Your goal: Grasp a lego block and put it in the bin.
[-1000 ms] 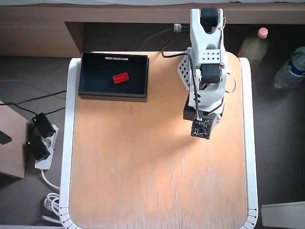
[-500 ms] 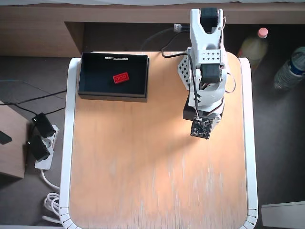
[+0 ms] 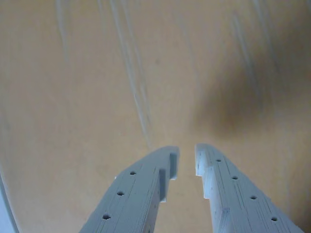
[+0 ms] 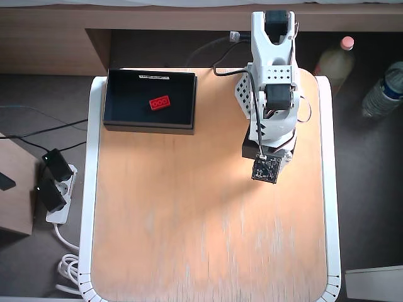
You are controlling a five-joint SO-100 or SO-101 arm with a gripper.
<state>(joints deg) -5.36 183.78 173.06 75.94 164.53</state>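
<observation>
Red plastic with studs on top, the lego block [image 4: 160, 102] lies inside the bin [image 4: 123, 117], a little right of the middle of its dark floor in the overhead view. The bin is a shallow black box and it stands at the far left corner of the wooden table [image 4: 189, 239], with a white label strip on its far rim. Taking the bin as landmark, the white arm [image 4: 272, 94] stands to its right, at the far right part of the table, well apart from the bin. The gripper is folded down under the arm, beside the small circuit board [image 4: 266, 168] of the wrist camera, so the overhead view does not show its fingers.

In the wrist view the gripper [image 3: 187, 156] points at the bare orange table. Its two pale fingers [image 3: 141, 189] are nearly closed, with only a narrow gap between the tips. Nothing is between them and they do not touch the table, which appears blurred behind them. A soft dark shadow lies on the wood above the right finger.

Compared with the pictures from half a second and one second ago, nothing differs in the overhead view: the block, the bin and the arm are at the same places.
</observation>
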